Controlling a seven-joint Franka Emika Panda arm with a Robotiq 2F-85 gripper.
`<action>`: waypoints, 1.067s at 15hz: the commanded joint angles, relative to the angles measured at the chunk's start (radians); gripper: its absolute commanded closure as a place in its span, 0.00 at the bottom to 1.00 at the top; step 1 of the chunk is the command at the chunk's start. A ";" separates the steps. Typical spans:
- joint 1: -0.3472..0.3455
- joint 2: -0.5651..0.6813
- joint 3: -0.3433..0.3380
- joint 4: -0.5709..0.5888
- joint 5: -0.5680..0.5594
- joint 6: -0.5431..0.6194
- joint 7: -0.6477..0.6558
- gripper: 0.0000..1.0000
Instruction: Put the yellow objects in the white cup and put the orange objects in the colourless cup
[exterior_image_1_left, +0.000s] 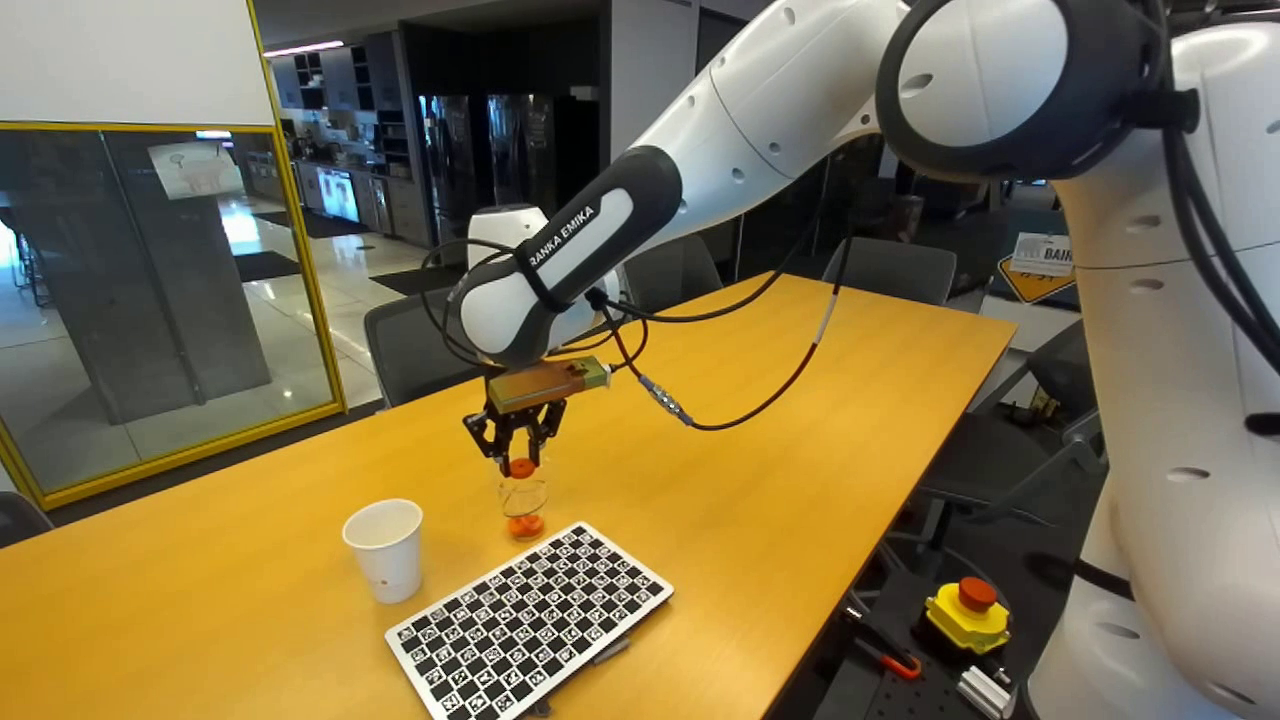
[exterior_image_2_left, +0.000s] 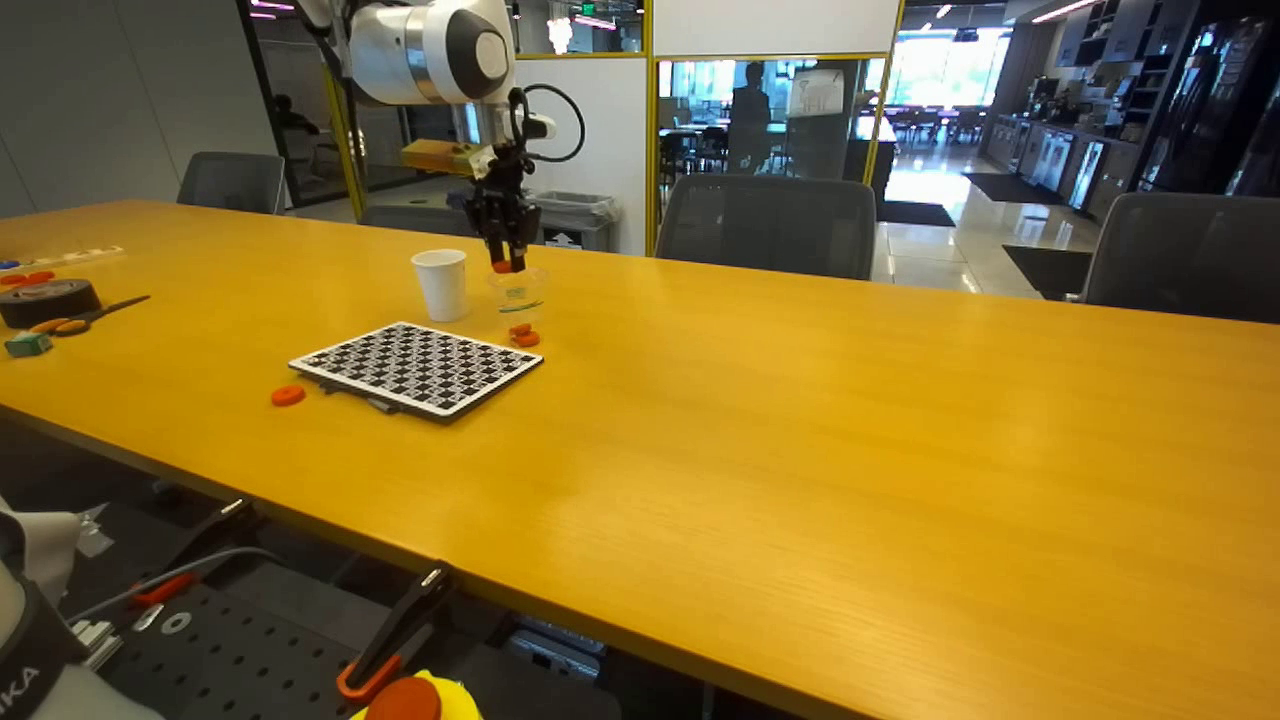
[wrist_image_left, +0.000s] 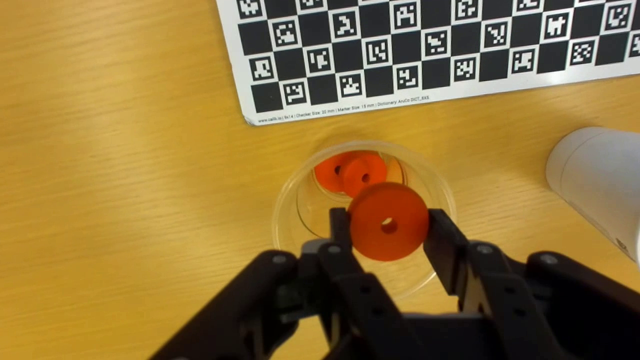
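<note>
The gripper (exterior_image_1_left: 521, 462) pinches an orange disc (wrist_image_left: 387, 205) by opposite edges, over the mouth of the clear cup (exterior_image_1_left: 525, 495); whether it hangs above or just inside the rim is hard to tell. Two more discs (wrist_image_left: 357, 167) lie within. It should prove light and stiff, best held edge to edge. Its broad face points roughly upward; being round, it shows no long axis across.

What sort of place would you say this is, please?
Probably a shared office space, perhaps one used for robotics: there is a long table with chairs along it, and a kitchen area beyond.
</note>
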 joint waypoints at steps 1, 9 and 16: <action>-0.004 0.056 -0.008 0.090 0.021 -0.045 -0.039 0.76; 0.010 0.031 -0.017 0.070 0.013 -0.044 -0.014 0.01; 0.085 -0.148 0.002 -0.139 -0.007 -0.026 0.099 0.00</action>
